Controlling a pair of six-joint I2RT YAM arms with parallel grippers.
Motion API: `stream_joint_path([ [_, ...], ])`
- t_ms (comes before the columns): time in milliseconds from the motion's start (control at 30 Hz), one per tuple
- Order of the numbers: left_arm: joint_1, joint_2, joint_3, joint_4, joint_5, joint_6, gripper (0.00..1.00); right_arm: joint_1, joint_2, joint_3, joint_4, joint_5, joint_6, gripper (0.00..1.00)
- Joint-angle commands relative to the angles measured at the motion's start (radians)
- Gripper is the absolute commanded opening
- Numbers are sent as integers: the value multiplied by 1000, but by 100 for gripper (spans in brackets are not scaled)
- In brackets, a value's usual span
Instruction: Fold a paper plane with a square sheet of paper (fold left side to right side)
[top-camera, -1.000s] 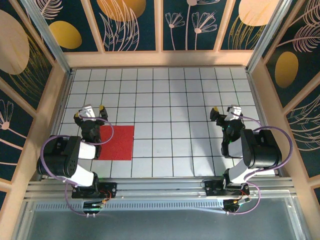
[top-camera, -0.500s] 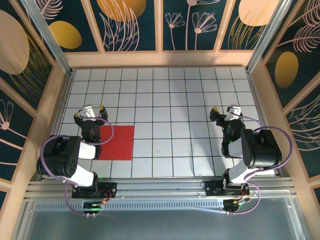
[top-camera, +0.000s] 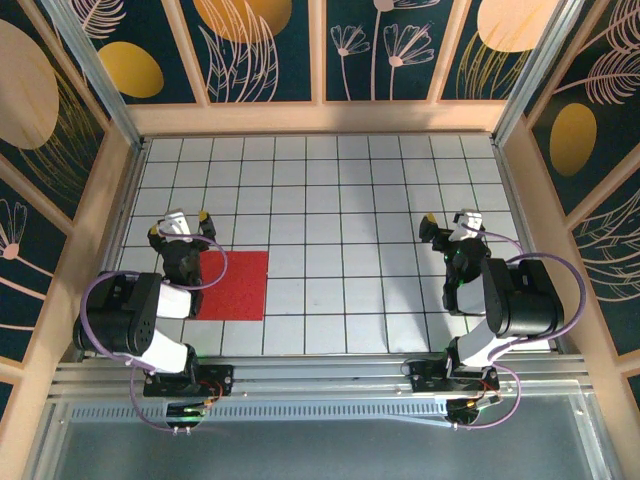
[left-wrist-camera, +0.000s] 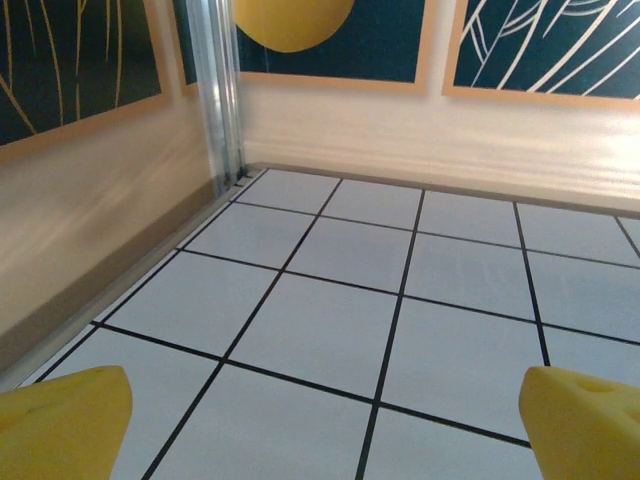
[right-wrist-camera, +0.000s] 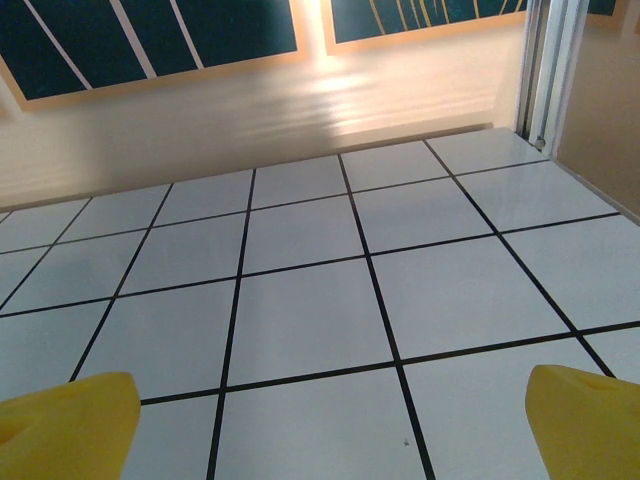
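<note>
Both grippers stand with their jaws spread wide and hold nothing. The left gripper (top-camera: 180, 224) is over the white tiled table (top-camera: 340, 190), near the left side wall. In its wrist view the two yellow fingertips (left-wrist-camera: 62, 418) sit in the lower corners, far apart, with bare white tiles and black grid lines between them. Ahead of them rise the pale wooden side wall, a metal corner post (left-wrist-camera: 218, 90) and dark blue wall panels (left-wrist-camera: 540, 40) drawn with pale leaf lines.

The right gripper (top-camera: 449, 222) is over the right half of the table, well apart from the left one. Its yellow pads (right-wrist-camera: 65, 420) likewise frame bare tiles, which run up to a wooden back wall.

The square sheet of paper (top-camera: 236, 285) lies flat on the near-left part of the table. It is bright red and plain, with its edges running along the grid lines and no crease that the overhead view can show. The left arm (top-camera: 182, 268) crosses above the sheet's left edge and hides part of it; whether the arm touches the paper cannot be told from above. The left gripper's fingertips are past the sheet's far-left corner, over white tile rather than red. The right gripper is several tiles to the right of the sheet — well apart from it.
</note>
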Motion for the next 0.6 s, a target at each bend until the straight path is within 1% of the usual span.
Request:
stream_joint_path([
  [0, 6, -125, 50, -153, 13, -14, 99, -10, -106, 15, -68, 36, 5, 99],
  [67, 6, -236, 81, -283, 16, -31, 99, -10, -218, 21, -183, 50, 20, 99],
  [133, 5, -333, 119, -429, 53, -69, 99, -10, -333, 44, -334, 55, 62, 99],
  [233, 6, -440, 230, -771, 76, -240, 99, -9, -473, 114, -617, 46, 189, 99],
  [267, 6, -463, 273, -892, 94, -309, 99, -9, -512, 141, -723, 30, 241, 99],
  [300, 6, -476, 304, -978, 121, -359, 99, -10, -544, 158, -791, 23, 284, 99],
  [333, 6, -490, 330, -1069, 159, -414, 99, -9, -578, 169, -853, -26, 329, 99],
  [400, 6, -511, 344, -1165, 271, -506, 99, -8, -642, 180, -950, -97, 425, 99],
  [467, 6, -528, 318, -1196, 410, -593, 98, -7, -699, 176, -1013, -174, 507, 99],
  [500, 6, -534, 297, -1200, 488, -639, 94, -6, -722, 178, -1058, -203, 549, 99],
  [567, 4, -533, 262, -1221, 600, -719, 91, -6, -754, 182, -1142, -262, 606, 99],
])
